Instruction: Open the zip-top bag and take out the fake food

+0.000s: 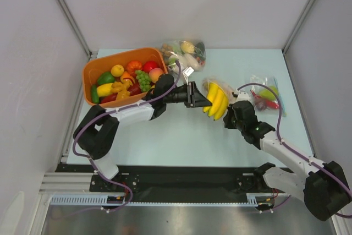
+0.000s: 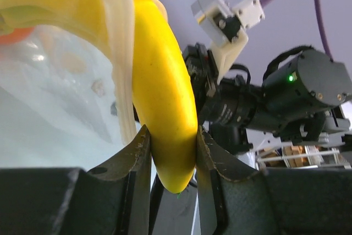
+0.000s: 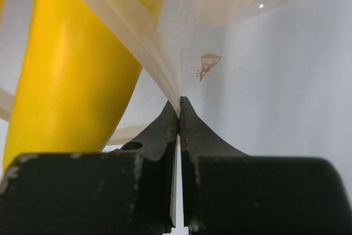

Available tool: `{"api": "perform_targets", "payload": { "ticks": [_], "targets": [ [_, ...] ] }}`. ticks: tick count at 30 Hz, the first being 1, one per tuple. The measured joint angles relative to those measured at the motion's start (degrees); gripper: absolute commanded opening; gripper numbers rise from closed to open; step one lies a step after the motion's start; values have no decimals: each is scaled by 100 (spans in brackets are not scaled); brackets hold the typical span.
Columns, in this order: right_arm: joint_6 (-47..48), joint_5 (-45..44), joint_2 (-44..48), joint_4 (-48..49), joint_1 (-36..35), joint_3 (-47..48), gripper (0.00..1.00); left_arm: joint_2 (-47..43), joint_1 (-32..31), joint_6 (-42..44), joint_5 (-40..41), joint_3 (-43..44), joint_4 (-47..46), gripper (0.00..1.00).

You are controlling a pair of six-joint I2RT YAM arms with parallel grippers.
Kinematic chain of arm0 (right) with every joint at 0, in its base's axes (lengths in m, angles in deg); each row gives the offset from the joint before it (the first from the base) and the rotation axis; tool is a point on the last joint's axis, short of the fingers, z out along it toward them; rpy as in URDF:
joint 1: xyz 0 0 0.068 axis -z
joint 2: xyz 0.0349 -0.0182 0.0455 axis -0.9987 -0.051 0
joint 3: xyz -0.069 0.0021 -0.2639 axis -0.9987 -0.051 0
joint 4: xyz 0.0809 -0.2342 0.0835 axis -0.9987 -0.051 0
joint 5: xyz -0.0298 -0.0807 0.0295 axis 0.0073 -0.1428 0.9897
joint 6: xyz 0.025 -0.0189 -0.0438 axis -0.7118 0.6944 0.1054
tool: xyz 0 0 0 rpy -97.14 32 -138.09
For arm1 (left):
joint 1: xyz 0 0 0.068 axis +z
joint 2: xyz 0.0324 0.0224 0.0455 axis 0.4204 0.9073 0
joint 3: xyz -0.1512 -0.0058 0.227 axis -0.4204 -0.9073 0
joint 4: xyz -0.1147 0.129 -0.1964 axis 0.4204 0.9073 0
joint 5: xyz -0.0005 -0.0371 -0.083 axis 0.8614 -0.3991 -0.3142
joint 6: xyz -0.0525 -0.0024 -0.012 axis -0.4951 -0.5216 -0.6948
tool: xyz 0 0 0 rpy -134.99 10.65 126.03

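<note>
1. Left fingers (image 2: pixel 171 141) part-open, clamped on one banana bunch (image 1: pixel 216 100) partly inside the bag (image 3: pixel 231 53), above the middle of the worktop (image 1: pixel 176 136).
2. Right fingers (image 3: pixel 179 103) closed, pinching the bag's film.
3. Around: one filled bin (image 1: pixel 91 75) at the far-left corner. Two more bags: far-edge bag (image 1: pixel 184 53) and right-edge bag (image 1: pixel 267 94).

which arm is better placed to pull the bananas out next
Left. The left tool grips the bananas, with the orange bin on that side; the right tool only pinches the zip-top bag.
</note>
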Motion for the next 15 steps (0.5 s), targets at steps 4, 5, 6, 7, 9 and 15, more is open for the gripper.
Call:
{"api": "perform_targets", "payload": {
  "ticks": [4,5,6,7,9,15],
  "targets": [
    [7,-94,0,-72,72,79,0,-258,0,321,-212,-72,496,0],
    [9,-96,0,-81,107,92,0,-363,0,437,-251,-101,645,0],
    [13,-98,0,-87,160,109,0,-466,0,560,-284,-120,817,0],
    [24,-96,0,-90,225,125,0,-555,0,671,-319,-136,944,0],
    [57,-85,0,-92,358,149,0,-780,0,951,-400,-166,1274,0],
    [140,28,0,-127,772,166,0,-1362,0,1733,-782,-208,2096,0]
  ]
}}
